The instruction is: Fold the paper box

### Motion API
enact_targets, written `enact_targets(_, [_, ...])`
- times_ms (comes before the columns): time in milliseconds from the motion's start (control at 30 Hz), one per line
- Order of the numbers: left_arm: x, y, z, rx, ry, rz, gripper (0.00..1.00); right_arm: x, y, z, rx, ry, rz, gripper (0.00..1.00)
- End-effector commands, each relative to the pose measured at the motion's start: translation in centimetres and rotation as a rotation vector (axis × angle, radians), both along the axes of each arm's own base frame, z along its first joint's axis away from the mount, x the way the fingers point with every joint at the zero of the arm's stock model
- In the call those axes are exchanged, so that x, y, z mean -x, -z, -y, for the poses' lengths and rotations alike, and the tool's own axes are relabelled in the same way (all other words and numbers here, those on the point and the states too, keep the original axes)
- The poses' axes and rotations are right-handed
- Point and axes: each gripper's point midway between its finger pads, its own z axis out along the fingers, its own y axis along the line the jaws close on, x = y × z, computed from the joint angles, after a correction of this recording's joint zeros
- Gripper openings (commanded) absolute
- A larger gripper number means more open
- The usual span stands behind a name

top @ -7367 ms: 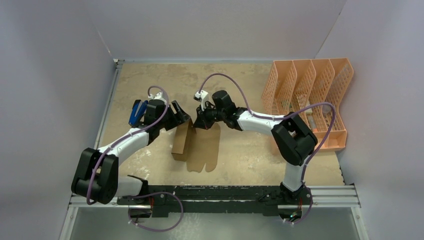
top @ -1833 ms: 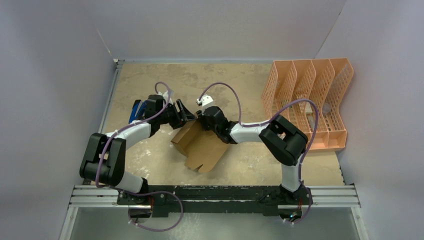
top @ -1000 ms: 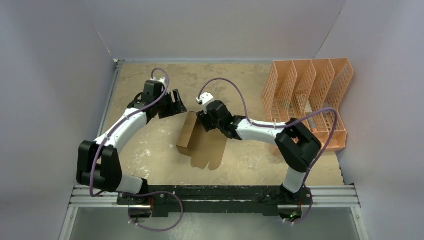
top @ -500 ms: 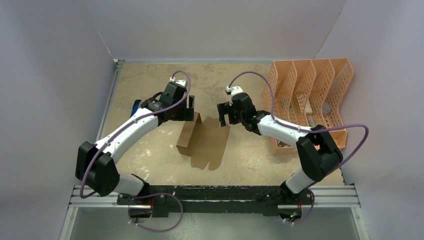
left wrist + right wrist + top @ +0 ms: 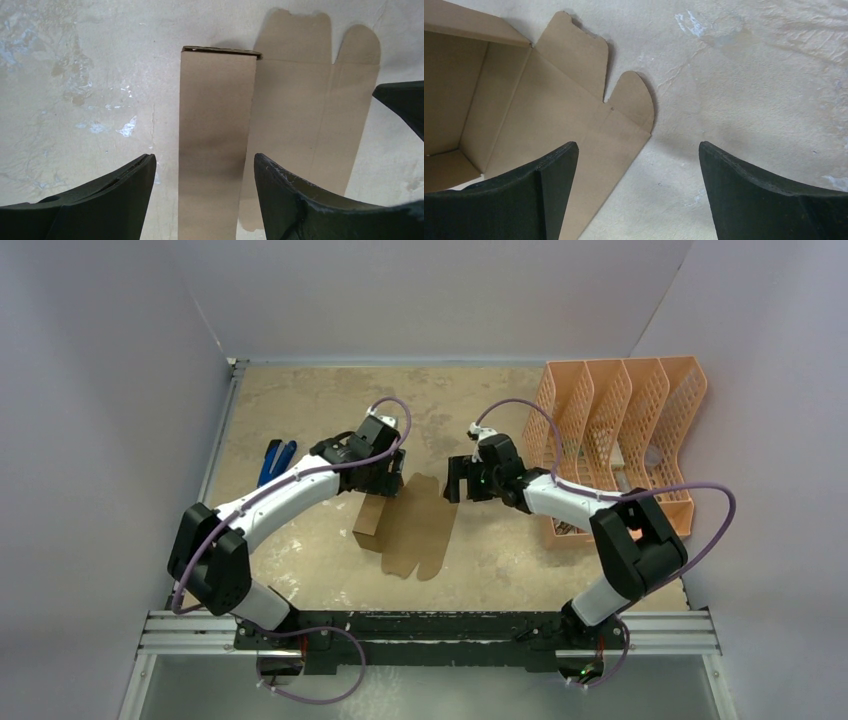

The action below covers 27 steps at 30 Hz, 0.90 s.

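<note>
My left pincer (image 5: 386, 473) hides the far end of the paper box (image 5: 412, 530), which lies mid-table (image 5: 300, 410) with its left panel folded up. The blue thing (image 5: 272, 462) at the left is too small to name, and an orange file rack (image 5: 610, 440) stands right. Both arms reach inward with pincers wide and empty, the right pincer (image 5: 455, 480) beside the rounded tabs.

Plain brown paper box (image 5: 412, 528), peach-orange perforated organizer (image 5: 612, 405)

Pale lilac walls (image 5: 440, 300) around stained (beige) tabletop (image 5: 300, 400)
</note>
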Motion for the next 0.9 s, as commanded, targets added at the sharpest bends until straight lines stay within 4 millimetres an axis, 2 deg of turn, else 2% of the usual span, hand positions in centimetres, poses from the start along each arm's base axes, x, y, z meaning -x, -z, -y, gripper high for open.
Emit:
enact_targets(0, [-0.7, -0.3, -0.4, -0.02, -0.008, 0.038, 0.71, -0.4, -1.1, -1.8, -0.083, -0.031, 0.006, 0.92])
enact_targets(233, [-1.1, 0.3, -1.3, 0.052, -0.043, 0.023, 0.66, -0.3, -1.2, -2.3, -0.102, -0.051, -0.004, 0.9])
enact_targets(433, [-1.7, 0.6, -3.2, 0.238, -0.107, -0.005, 0.6, -0.7, -2.0, -2.5, -0.136, -0.052, -0.002, 0.88])
enact_targets(667, [-1.7, 1.1, -3.9, 0.387, -0.148, -0.019, 0.6, -1.0, -3.0, -3.4, -0.196, -0.078, -0.016, 0.86])
enact_targets(867, [-2.0, 2.2, -6.1, 0.585, -0.252, -0.026, 0.6, -0.9, -3.6, -4.3, -0.243, -0.112, -0.028, 0.85])
